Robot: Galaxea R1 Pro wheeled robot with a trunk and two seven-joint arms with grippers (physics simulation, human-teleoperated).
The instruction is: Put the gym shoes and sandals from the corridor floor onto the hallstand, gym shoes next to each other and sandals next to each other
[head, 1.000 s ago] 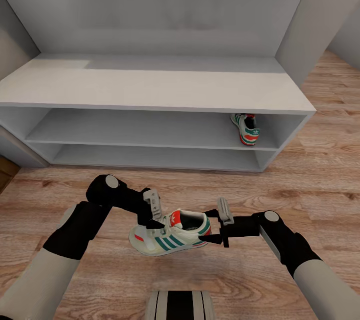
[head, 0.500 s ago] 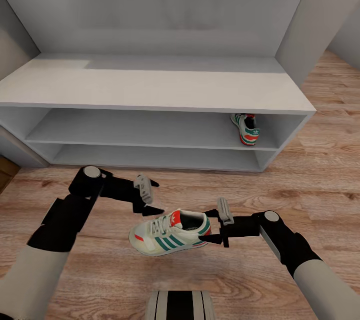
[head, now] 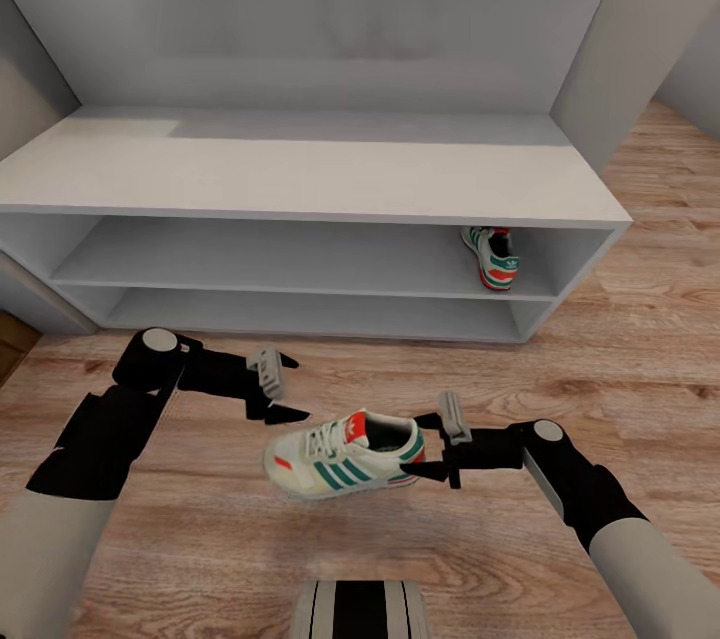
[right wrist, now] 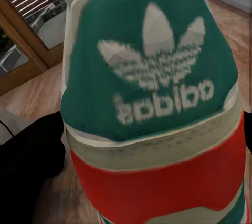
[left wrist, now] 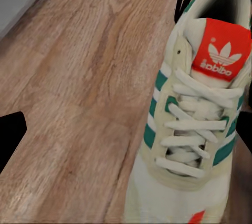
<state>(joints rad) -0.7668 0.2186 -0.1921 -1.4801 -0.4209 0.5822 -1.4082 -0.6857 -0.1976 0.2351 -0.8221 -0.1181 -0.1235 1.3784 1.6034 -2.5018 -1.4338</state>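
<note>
Cream leather with green stripes and a red tongue patch marks the gym shoe (head: 345, 455) seen from the head camera, held above the corridor floor (head: 620, 349) with its toe toward the robot's left. The right gripper (head: 432, 446) is clamped on its heel. The left gripper (head: 285, 385) hangs just beside the shoe's laces, apart from them, its fingers spread and holding nothing. Behind stands the hallstand (head: 300, 181), and the second gym shoe (head: 491, 257) sits on the upper open shelf at its right end (heel facing outward).

From the left wrist camera, the held shoe (left wrist: 194, 129) is seen from above, laces and red tongue patch plain, over the wood planks (left wrist: 79, 92); one dark fingertip (left wrist: 10, 134) shows at the edge, clear of the shoe.

From the right wrist camera, the shoe's heel (right wrist: 152, 103) is pressed close, a green trefoil tab over a red-orange band.
</note>
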